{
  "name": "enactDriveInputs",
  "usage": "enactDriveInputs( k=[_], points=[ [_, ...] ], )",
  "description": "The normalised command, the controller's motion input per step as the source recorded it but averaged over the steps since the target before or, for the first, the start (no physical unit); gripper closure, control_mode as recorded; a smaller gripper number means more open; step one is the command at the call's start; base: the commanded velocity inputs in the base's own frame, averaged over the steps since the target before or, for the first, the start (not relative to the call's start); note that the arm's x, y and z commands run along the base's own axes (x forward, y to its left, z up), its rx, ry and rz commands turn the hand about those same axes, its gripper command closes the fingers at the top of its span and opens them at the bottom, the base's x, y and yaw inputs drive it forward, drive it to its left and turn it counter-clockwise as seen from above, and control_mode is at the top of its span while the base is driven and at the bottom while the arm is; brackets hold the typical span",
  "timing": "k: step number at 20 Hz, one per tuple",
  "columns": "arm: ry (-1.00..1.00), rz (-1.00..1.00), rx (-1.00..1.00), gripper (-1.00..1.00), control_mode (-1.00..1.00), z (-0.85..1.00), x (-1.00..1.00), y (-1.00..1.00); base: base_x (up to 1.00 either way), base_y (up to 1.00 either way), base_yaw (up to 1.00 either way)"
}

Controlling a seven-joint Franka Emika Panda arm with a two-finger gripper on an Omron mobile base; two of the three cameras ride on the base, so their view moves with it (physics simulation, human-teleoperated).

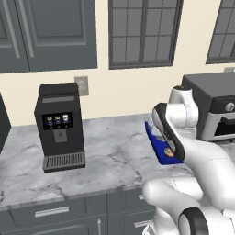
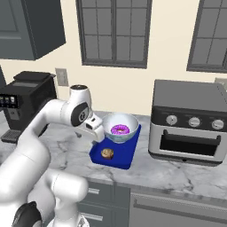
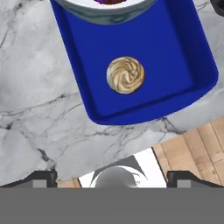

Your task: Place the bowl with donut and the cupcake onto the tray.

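A grey marble worktop (image 2: 186, 173) runs beneath two dark-framed windows, a coffee machine (image 1: 59, 126) toward its left end and a toaster oven (image 2: 188, 122) toward its right. Between them, near the front edge, lies the blue tray (image 2: 126, 155), carrying the pale bowl (image 2: 119, 127) with the purple-iced donut (image 2: 119, 130) inside it on its rear half and the cupcake (image 3: 125, 75) upright on the front half, apart from the bowl. The gripper (image 3: 111, 177) hangs above the tray's front edge with nothing between its fingertips, which stand wide apart at the bottom corners of the hand view. Both items appear placed, so the step in hand looks like a clean retreat: it is best done by lifting straight up, fingers kept spread, before swinging away, so that the wrist clips neither the bowl's rim nor the light cupcake.
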Motion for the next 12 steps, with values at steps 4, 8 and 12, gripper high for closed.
enactDriveInputs(
  k=[4, 8, 12],
  points=[
    [-0.14, 0.05, 0.01, -1.0, -1.0, 0.31, -0.71, 0.28, 0.0, 0.0, 0.0],
    [-0.2, 0.17, 0.01, -1.0, -1.0, 0.08, -0.35, 0.62, 0.0, 0.0, 0.0],
    [-0.14, 0.16, -0.04, -1.0, -1.0, -0.13, -0.28, 0.86, 0.0, 0.0, 0.0]
  ],
)
